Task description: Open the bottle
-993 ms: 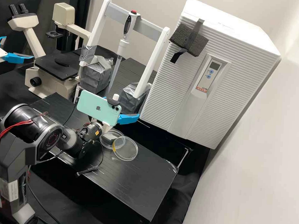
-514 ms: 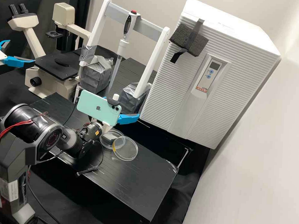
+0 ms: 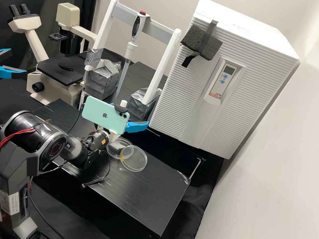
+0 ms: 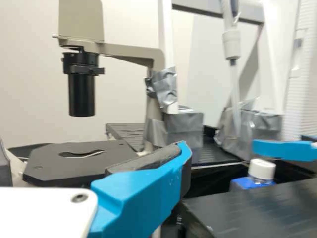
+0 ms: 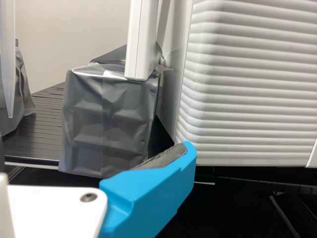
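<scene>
Beside the right fingers (image 3: 136,126), apparently spread and empty, bottle (image 3: 123,104), left fingers (image 3: 4,71) parted, empty.

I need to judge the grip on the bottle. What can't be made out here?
- Bottle: in the high view the phone hides all of it; in the left wrist view the bench hides its lower body.
- Whether the cap is loose: too small in the left wrist view to tell.
- Left gripper: the high view's left edge cuts off its base.
</scene>
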